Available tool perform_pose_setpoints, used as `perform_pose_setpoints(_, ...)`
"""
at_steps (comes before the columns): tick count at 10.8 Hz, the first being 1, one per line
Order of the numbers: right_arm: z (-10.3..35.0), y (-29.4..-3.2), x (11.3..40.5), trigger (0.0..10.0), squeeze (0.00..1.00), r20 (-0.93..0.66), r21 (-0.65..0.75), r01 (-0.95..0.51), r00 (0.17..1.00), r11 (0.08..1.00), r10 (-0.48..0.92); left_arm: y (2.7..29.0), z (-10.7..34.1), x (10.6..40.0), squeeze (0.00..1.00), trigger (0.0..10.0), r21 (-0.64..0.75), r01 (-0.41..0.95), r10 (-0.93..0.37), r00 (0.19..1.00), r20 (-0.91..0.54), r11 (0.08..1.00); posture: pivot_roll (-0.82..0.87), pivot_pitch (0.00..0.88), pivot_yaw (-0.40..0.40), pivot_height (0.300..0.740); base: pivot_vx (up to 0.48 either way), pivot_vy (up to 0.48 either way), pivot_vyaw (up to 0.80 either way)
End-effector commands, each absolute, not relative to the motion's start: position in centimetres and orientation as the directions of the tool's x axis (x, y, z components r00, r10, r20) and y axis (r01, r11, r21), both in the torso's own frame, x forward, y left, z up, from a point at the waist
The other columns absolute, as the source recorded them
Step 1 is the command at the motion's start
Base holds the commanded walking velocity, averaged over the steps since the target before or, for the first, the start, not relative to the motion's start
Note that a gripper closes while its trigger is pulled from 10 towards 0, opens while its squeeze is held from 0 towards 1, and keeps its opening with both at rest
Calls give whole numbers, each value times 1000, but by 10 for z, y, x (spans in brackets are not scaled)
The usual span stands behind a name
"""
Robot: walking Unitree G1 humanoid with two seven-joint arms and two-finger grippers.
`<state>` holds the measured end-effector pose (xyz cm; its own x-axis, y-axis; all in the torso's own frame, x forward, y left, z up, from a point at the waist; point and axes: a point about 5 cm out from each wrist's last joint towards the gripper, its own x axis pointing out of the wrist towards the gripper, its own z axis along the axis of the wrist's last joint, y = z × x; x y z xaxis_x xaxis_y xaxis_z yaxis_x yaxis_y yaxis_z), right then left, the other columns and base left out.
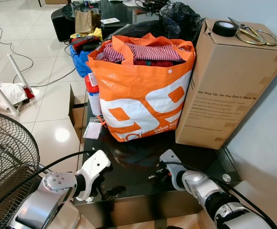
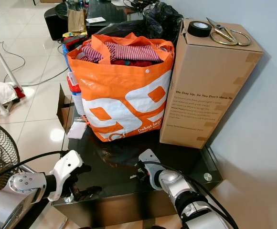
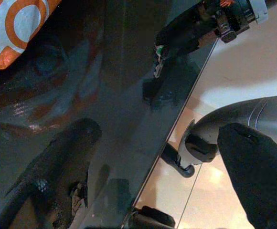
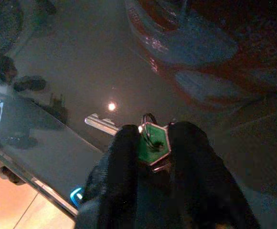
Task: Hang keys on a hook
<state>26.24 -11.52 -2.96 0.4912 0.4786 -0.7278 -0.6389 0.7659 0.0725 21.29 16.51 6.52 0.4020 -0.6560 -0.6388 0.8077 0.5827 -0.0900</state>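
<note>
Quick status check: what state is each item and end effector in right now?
keys: pinched in the right end effector, just above the glass table
left end effector: open, at the table's front edge
orange bag: upright, full of clothes
cardboard box: upright, tape and scissors on top

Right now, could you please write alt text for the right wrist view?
The right gripper pinches a green-headed key with its ring, just above a dark glass table. An orange bag's reflection shows in the glass.

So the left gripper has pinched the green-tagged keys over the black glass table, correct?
Not the left: the right gripper pinches the green-tagged keys over the black glass table, as the right wrist view shows. The left gripper is open.
</note>
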Motion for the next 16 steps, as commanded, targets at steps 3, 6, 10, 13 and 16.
perform_pose_setpoints(3, -32, -120, 260, 0, 0, -735, 64, -629, 495, 775, 463, 163, 69, 215, 0, 10000, -79, 821, -663, 396, -635, 566, 8, 0, -3, 740, 0, 0, 0)
perform_pose_setpoints(6, -32, -122, 261, 0, 0, -735, 59, -626, 500, 778, 458, 161, 69, 215, 0, 10000, -80, 822, -667, 396, -631, 564, 7, 0, -2, 740, 0, 0, 0)
perform_pose_setpoints(10, -2, -142, 275, 0, 0, -551, 77, -566, 661, 820, 509, 163, 86, 240, 0, 10000, 83, 700, -593, 657, -467, 710, 3, 0, 9, 740, 0, 0, 0)
perform_pose_setpoints(13, 60, -161, 276, 0, 0, -233, 36, -406, 885, 913, 403, 159, 111, 258, 0, 10000, 126, 531, -488, 832, -263, 838, -25, 0, 28, 740, 0, 0, 0)
perform_pose_setpoints(16, 99, -160, 262, 0, 0, -92, 107, -291, 949, 951, 301, 166, 127, 259, 0, 10000, 194, 339, -319, 939, -128, 921, -42, 0, 42, 740, 0, 0, 0)
